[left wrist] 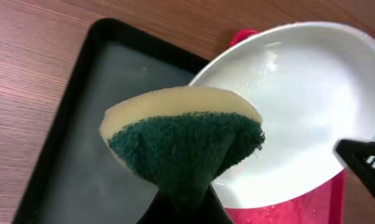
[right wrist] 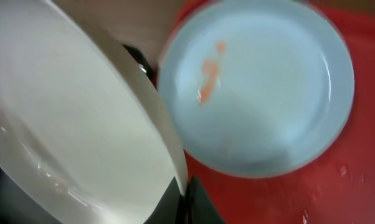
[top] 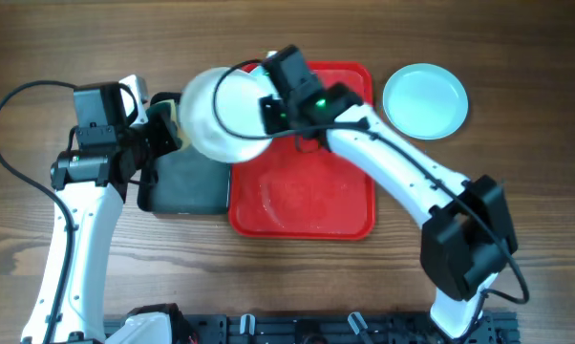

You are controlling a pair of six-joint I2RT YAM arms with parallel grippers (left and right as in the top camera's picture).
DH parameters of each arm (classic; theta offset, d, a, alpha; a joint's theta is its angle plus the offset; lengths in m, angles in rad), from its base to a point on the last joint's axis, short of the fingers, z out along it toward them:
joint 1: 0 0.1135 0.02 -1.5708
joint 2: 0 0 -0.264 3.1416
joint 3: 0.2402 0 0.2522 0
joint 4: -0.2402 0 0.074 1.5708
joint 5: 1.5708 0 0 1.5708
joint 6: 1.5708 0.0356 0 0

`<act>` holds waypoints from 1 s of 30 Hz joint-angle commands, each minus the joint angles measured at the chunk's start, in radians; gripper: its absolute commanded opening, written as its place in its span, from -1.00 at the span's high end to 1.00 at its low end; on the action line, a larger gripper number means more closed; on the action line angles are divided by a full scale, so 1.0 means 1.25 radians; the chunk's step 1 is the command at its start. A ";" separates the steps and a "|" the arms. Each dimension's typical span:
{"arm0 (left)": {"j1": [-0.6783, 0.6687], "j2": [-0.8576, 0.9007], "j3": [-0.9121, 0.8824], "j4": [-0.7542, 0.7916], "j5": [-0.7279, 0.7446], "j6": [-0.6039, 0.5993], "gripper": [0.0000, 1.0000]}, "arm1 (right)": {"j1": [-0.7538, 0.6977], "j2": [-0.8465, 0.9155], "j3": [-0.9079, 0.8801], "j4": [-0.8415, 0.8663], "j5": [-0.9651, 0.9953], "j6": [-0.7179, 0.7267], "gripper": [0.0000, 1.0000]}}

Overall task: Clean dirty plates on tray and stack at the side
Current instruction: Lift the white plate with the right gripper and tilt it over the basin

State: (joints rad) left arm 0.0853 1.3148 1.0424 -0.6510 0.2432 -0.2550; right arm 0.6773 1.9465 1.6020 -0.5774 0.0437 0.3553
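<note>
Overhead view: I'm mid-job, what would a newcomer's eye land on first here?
The white plate, tilted and held at its rim by the right pincer, hangs where the black tray meets the red tray. Facing it, the left pincer pinches a folded sponge, yellow side out. A pale blue plate with an orange smear lies on the red tray.

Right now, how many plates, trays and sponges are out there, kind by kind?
Round shallow plates: 3 (white plate, pale blue plate set aside, orange-smeared pale blue plate)
Rectangular plastic trays: 2 (large red tray, smaller black tray)
Yellow-and-green sponge: 1
Total: 6
</note>
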 commanded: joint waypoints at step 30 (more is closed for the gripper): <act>0.002 0.165 0.001 -0.052 -0.019 0.013 0.92 | 0.178 0.059 0.016 0.561 0.369 -0.776 0.91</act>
State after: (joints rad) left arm 0.0853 1.5120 1.0424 -0.7151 0.2173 -0.2516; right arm 0.8997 2.0106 1.6035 0.1062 0.4522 -0.5472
